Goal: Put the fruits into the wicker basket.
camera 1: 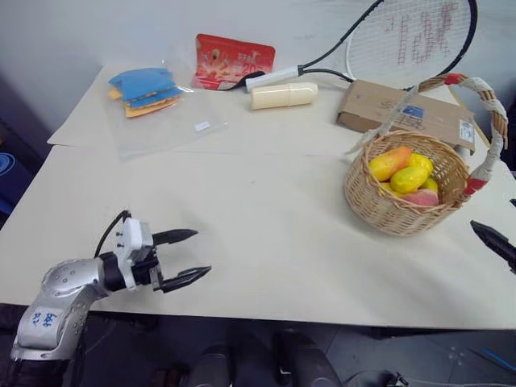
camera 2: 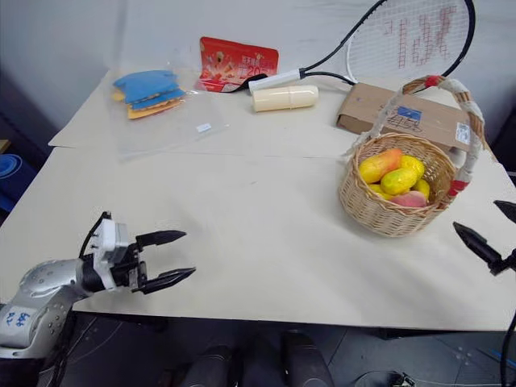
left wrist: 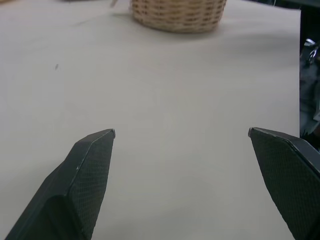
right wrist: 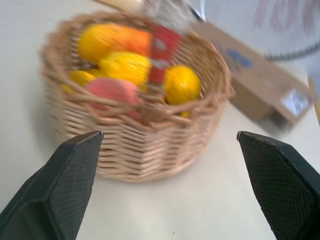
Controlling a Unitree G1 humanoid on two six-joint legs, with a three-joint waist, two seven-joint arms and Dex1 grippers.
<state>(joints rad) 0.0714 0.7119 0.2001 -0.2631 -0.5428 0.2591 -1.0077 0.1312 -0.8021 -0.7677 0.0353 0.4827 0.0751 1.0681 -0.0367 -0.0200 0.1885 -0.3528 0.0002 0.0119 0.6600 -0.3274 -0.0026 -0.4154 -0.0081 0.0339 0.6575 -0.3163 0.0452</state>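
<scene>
The wicker basket (camera 1: 385, 211) stands on the right side of the table, its taped handle (camera 1: 493, 109) arching over it. Inside lie the fruits: an orange-and-yellow mango (camera 1: 389, 163), a yellow lemon (camera 1: 409, 179), another yellow one (right wrist: 181, 84) and a pink peach (camera 1: 421, 197). My right gripper (camera 2: 482, 216) hangs open just to the right of the basket, nothing between its fingers; in the right wrist view the basket wall (right wrist: 145, 150) sits between them, a little way off. My left gripper (camera 1: 202, 252) is open and empty over the bare table near the front left edge.
At the back of the table lie a cream cylinder (camera 1: 284, 95), a racket (camera 1: 407, 36), a flat cardboard box (camera 1: 407, 113), a red pouch (camera 1: 232, 58) and a clear bag with blue and orange items (camera 1: 147, 90). The table's front edge (camera 1: 266, 316) runs just below my left gripper.
</scene>
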